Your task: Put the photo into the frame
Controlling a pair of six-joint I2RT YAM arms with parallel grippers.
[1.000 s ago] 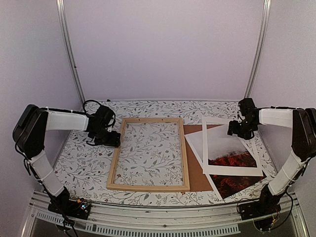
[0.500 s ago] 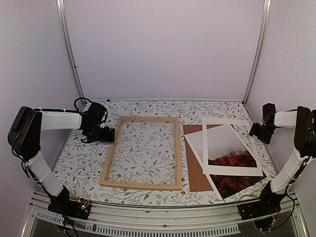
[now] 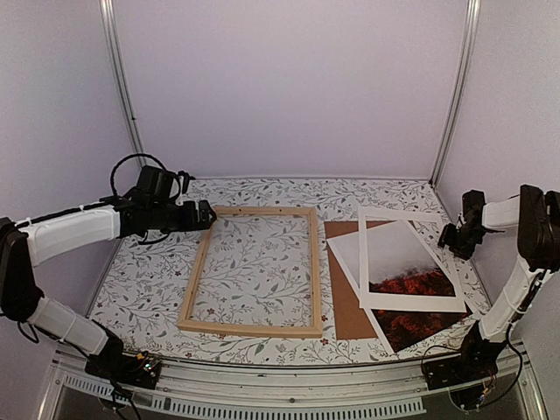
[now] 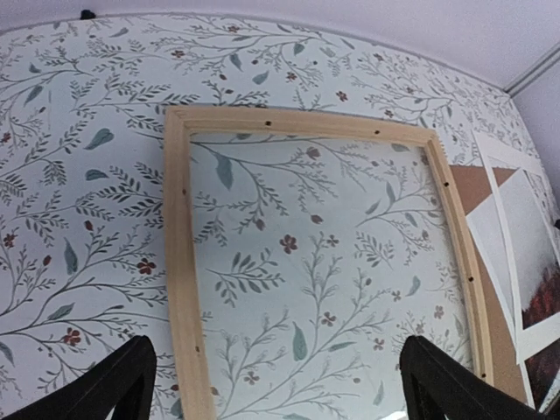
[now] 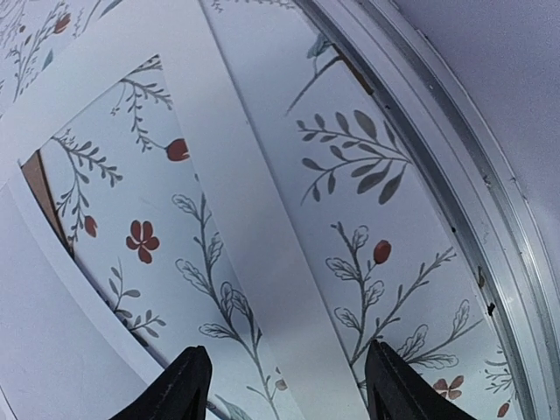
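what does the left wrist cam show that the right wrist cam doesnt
Only the left wrist view shows the frame, lying flat with nothing inside it, and the red foliage of the photo at the right edge.

Only the right wrist view shows the metal rail along the table's edge.

Both show the floral table, the white mat and a bit of the brown backing board. Each also shows its own gripper with the fingers apart and holding nothing: the left gripper and the right gripper.
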